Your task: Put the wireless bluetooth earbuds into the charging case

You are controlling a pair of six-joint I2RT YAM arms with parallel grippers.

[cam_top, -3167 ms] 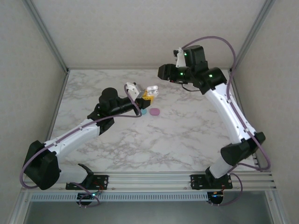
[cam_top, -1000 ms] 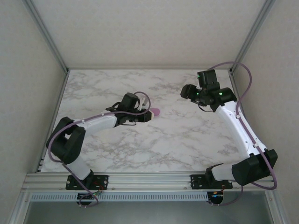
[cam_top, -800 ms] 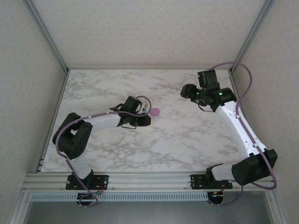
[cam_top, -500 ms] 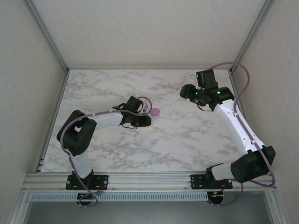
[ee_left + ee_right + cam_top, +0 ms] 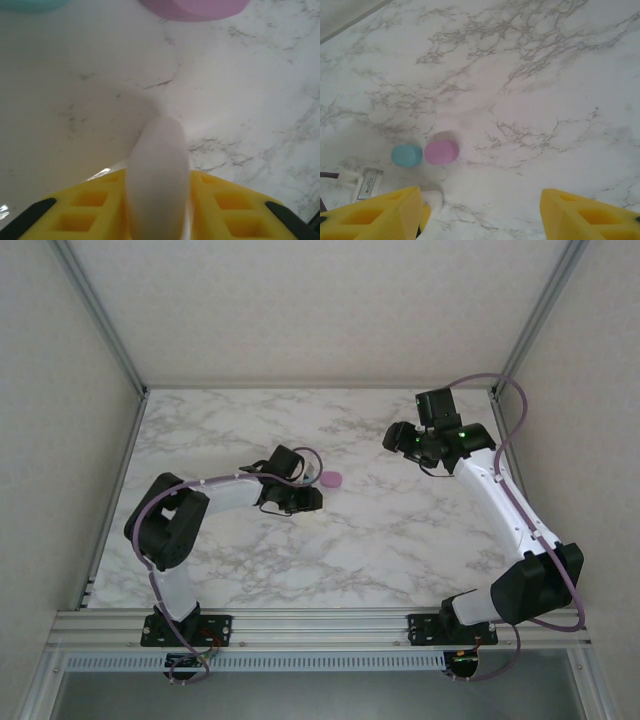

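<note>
A white charging case (image 5: 159, 150), seen edge-on, stands on the marble between the yellow fingers (image 5: 80, 210) of my left gripper (image 5: 158, 180), which hug it on both sides. In the top view that gripper (image 5: 303, 498) is low on the table just left of a pink oval case (image 5: 331, 479). The right wrist view shows the pink case (image 5: 441, 152) beside a teal one (image 5: 406, 155), with the white case (image 5: 432, 199) below them. My right gripper (image 5: 482, 217) hangs open and empty above the table, at the back right (image 5: 398, 436). The earbuds are out of view.
The pink case (image 5: 195, 7) and teal case (image 5: 30, 4) lie a short way past the white one. The left arm's elbow (image 5: 160, 525) is folded back toward the left wall. Bare marble (image 5: 400, 530) stretches across the middle and front.
The left gripper came down from holding the white case in the air to the table beside the pink case, its elbow folding back. The right gripper drew back, then crept slightly left.
</note>
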